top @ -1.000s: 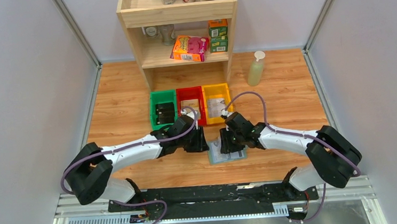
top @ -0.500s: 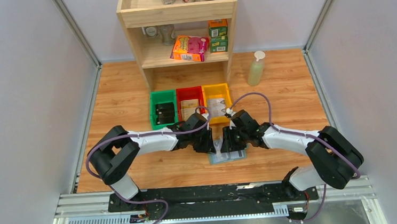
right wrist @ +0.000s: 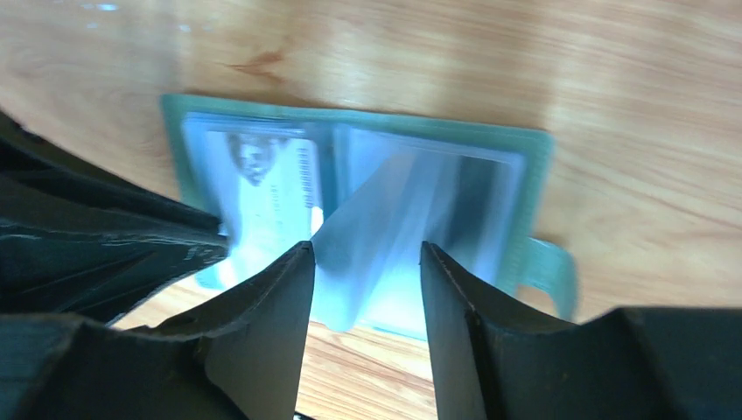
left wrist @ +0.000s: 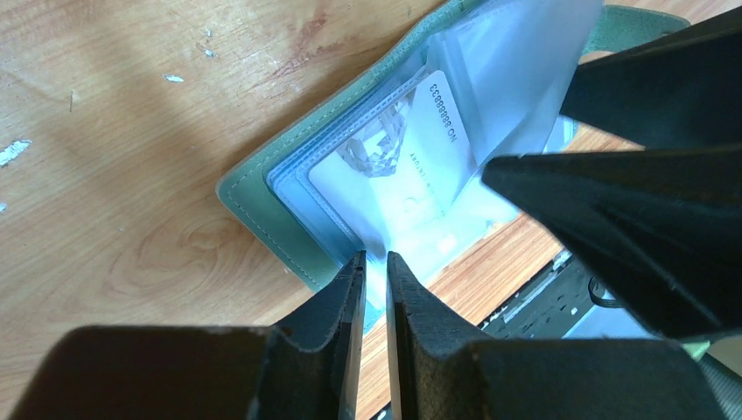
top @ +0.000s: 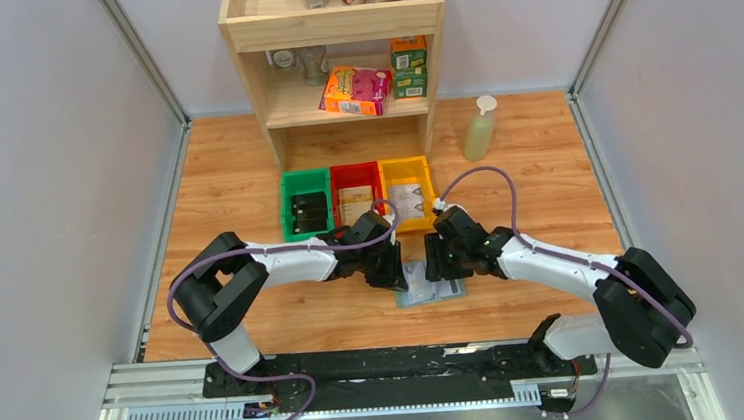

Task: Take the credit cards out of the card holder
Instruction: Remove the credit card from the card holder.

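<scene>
The grey-green card holder (top: 432, 287) lies open on the wooden table between my two grippers. Its clear slotted sleeves show a white printed credit card (left wrist: 394, 166) in the left page, which is also in the right wrist view (right wrist: 271, 175). Black cards show in the green bin. My left gripper (top: 399, 272) is shut to a slim gap, with its tips (left wrist: 374, 258) at the near corner of the left page. I see nothing between them. My right gripper (top: 437, 264) is open (right wrist: 367, 249). A loose clear sleeve leaf (right wrist: 394, 219) stands up between its fingers.
Green (top: 287, 202), red (top: 356, 168) and yellow (top: 405, 162) bins stand in a row just behind the holder. A wooden shelf (top: 333, 22) with boxes and cups stands behind them. A pale bottle (top: 479, 129) stands at the back right.
My left gripper has swung right and come down onto the holder's left side. My right gripper has shifted slightly right, and a sleeve leaf now stands up between its fingers.
</scene>
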